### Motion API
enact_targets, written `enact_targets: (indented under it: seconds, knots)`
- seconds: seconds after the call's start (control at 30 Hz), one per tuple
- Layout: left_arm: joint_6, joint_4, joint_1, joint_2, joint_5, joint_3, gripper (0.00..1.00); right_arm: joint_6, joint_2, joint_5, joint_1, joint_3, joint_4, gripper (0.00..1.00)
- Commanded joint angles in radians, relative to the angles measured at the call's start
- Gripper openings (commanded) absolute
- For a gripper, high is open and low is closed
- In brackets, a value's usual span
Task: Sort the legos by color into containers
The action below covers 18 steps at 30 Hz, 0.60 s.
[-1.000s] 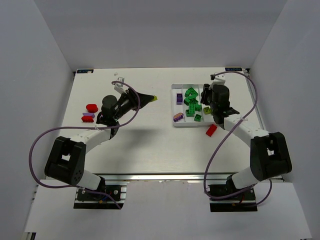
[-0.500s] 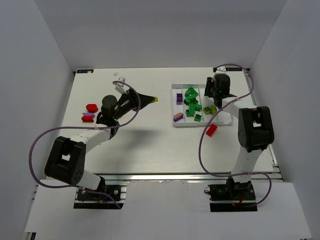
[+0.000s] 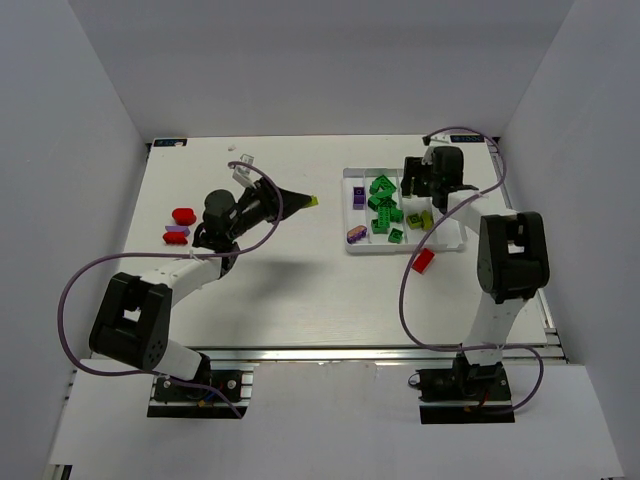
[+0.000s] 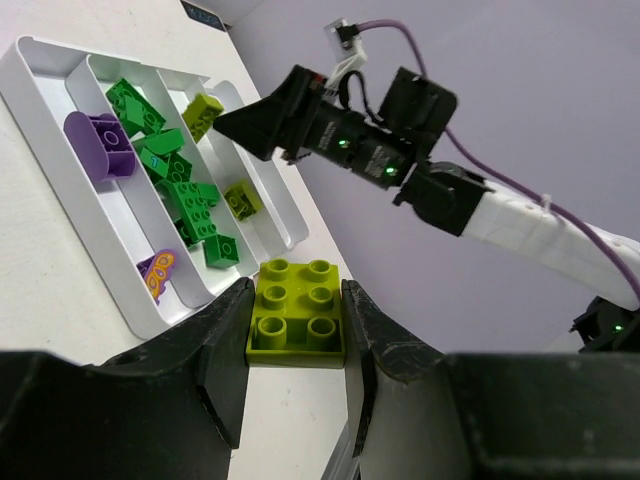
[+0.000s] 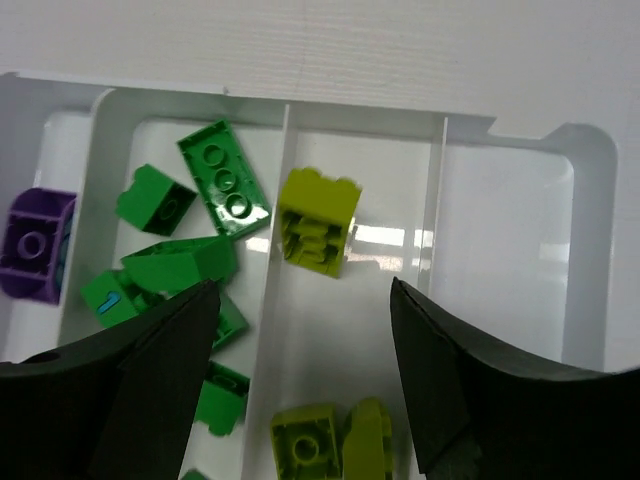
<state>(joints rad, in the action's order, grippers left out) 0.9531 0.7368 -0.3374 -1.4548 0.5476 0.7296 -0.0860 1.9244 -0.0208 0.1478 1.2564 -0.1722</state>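
We see the left gripper (image 4: 296, 302) pinching a yellow-green oblong six-stud plastic brick (image 4: 297, 322) by two opposite sides, studs toward the wrist camera, held above the table near the centre of the overhead frame. The next move, as we judge it, turns on one relation. The shallow white plastic tray (image 5: 350, 108) lies to the right of those jaws in the overhead frame, well apart from them. Its four compartments run lengthwise from top to bottom, so the held brick belongs rightward, in the third compartment from the left. The right gripper (image 5: 302, 288) hangs over that same compartment with its jaws spread and nothing between them. It is by far the nearer arm to the tray and could be in the way. The leftmost compartment holds purple bricks (image 4: 100, 148), the second green bricks (image 5: 225, 180), the third yellow-green bricks (image 5: 318, 222), one lying on its side. In the fourth we see no brick. A red brick (image 3: 423, 261) lies on the table just beside the tray's lower right corner. Two more red bricks (image 3: 183, 215) and a purple one (image 3: 178, 230) sit at the left of the frame, near the left arm.
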Motion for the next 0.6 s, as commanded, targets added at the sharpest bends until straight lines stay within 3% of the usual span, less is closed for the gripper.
enact_targets:
  seconds: [0.0,0.07,0.17,0.23,0.27,0.37,0.47,0.57]
  knots:
    - [-0.057,-0.022,-0.020,0.011,0.028,0.042,0.00,0.133,-0.177,0.186,-0.017,0.015,0.040,0.74]
    - [-0.079,-0.050,-0.038,0.010,0.025,0.054,0.00,0.199,-0.250,0.391,-0.030,-0.011,0.083,0.72]
    - [-0.117,-0.083,-0.064,-0.004,0.032,0.071,0.00,0.255,-0.422,0.618,-0.031,-0.090,0.117,0.59]
    - [-0.134,-0.111,-0.077,-0.019,0.035,0.080,0.00,0.256,-0.546,0.738,-0.031,-0.135,0.141,0.45]
    - [-0.148,-0.120,-0.087,-0.025,0.038,0.091,0.00,0.246,-0.620,0.831,-0.031,-0.147,0.166,0.30]
    - [-0.169,-0.146,-0.106,-0.053,0.032,0.103,0.00,0.200,-0.764,0.936,-0.030,-0.202,0.171,0.13]
    - [-0.197,-0.183,-0.126,-0.091,0.014,0.132,0.00,0.167,-0.863,0.952,-0.030,-0.290,0.140,0.14]
    - [-0.230,-0.256,-0.152,-0.151,-0.009,0.201,0.00,0.158,-0.973,0.941,-0.031,-0.371,0.079,0.35]
